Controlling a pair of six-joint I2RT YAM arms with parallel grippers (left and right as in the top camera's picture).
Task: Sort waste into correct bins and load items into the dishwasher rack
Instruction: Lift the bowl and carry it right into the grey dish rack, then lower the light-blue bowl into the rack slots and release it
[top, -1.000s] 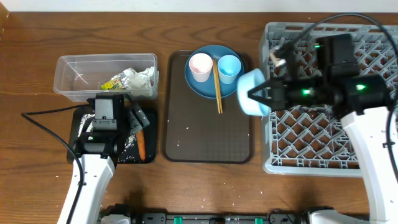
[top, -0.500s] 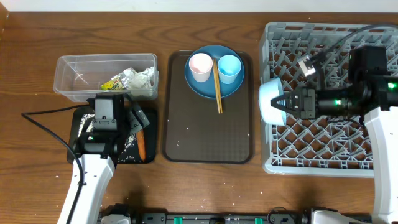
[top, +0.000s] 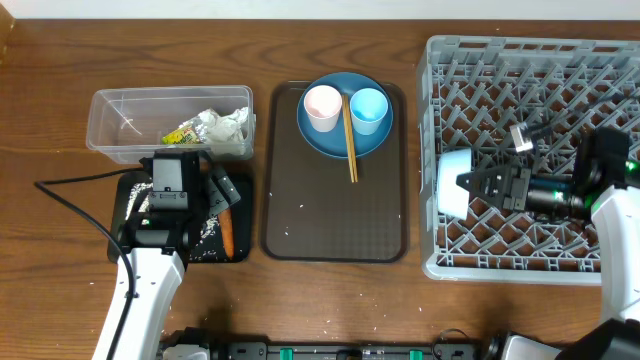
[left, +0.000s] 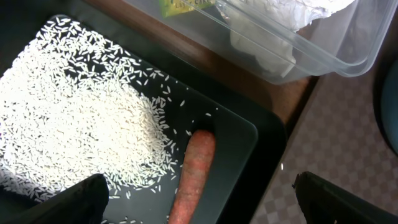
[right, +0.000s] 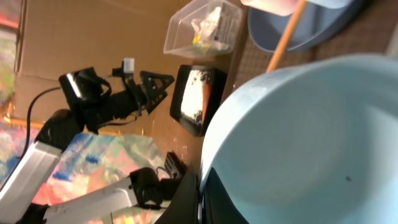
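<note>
The right gripper (top: 470, 188), pinched on the rim of the bowl (top: 450, 185), has swung it from the brown tray's (top: 330, 225) edge down over the left side of the rack (top: 520, 70), tipped on edge (letting go looks close). The left gripper (top: 218, 192) hangs spread over the black tray (top: 125, 215), which holds rice (left: 74, 124) and the carrot (left: 196, 162). The clear tub (top: 120, 110) holds the wrapper (top: 222, 125). The plate (top: 325, 138), pink cup (top: 322, 105), blue cup (top: 368, 108) and chopsticks (top: 351, 150) wait on the brown tray.

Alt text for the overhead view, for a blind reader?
Right gripper holds a light-blue bowl on edge at the grey rack's left side. Left gripper hangs open over a black tray of rice and carrot. Plate, cups, chopsticks sit on a brown tray.
</note>
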